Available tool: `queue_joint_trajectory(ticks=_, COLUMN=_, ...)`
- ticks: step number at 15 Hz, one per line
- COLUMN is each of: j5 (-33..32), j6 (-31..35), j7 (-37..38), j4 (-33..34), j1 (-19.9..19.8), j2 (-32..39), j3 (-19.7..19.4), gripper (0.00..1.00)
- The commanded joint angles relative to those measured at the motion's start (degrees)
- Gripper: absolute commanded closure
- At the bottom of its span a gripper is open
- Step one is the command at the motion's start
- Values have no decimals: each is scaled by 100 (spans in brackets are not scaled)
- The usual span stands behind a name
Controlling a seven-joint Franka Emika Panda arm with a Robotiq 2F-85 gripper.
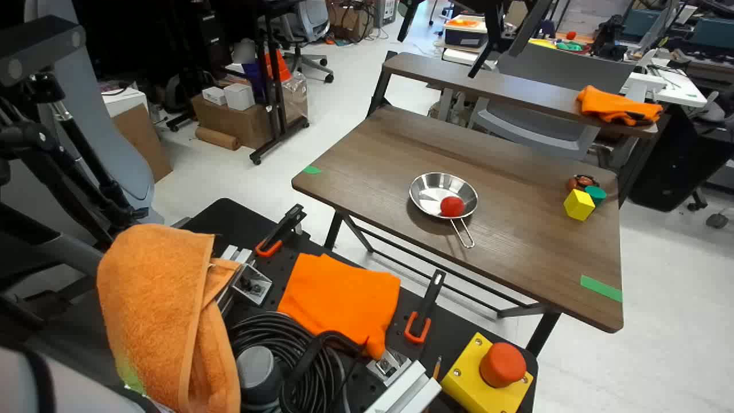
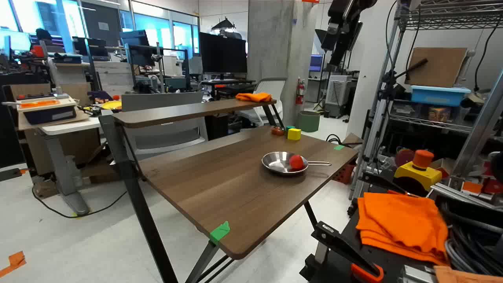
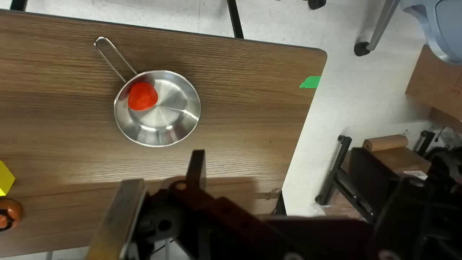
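1. Brown wood-grain tops the biggest piece before me, a desk (image 1: 355, 160), with a raised shelf (image 1: 527, 94) running along its far side as I look over the bench.
2. Black and dotted with holes, that bench (image 1: 218, 215) stands near the desk, apart from it.
3. At the bench's end a peach-orange towel (image 1: 160, 310) hangs in folds; I can't make out what it covers.
4. Brighter orange, a folded cloth (image 1: 341, 298) lies on the bench, and a crumpled cloth (image 1: 619, 106) sits at one end of the shelf.
5. Overhead hangs the gripper (image 3: 165, 168), its two fingers spread well apart, holding nothing and touching neither desk nor pan.
6. Nearest to it in the wrist view, a shiny steel pan (image 3: 162, 122) sits upright on the desk, its wire handle (image 2: 319, 163) pointing toward the bench-side edge.
7. On the bench's corner I see a yellow box (image 1: 467, 381) with a fat red button (image 1: 503, 365).
8. A yellow block (image 1: 579, 205), a green piece (image 1: 595, 195) and a brown round thing (image 1: 584, 182) cluster below the shelf's cloth end; whether they touch, I can't tell.
9. Inside the pan rests a red ball (image 3: 143, 96), off-centre toward the handle.
10. Green tape (image 1: 601, 288) marks the desk's ends.
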Motion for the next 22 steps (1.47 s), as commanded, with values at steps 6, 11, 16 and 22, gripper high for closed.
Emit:
queue_joint_trajectory(ticks=6, j5=89, j6=-29, j7=-63, j4=10, j1=-240, j2=23, j3=233, gripper=0)
queue_joint_trajectory(ticks=11, j5=89, j6=-29, j7=-63, j4=10, j1=-240, j2=23, j3=233, gripper=0)
queue_joint_trajectory(ticks=16, j5=14, j6=125, j7=-99, j4=-23, j1=-320, j2=-21, j3=299, gripper=0)
queue_joint_trajectory(ticks=22, j5=-880, j6=902, j7=1592, j4=36, j1=-976, j2=162, j3=762, gripper=0)
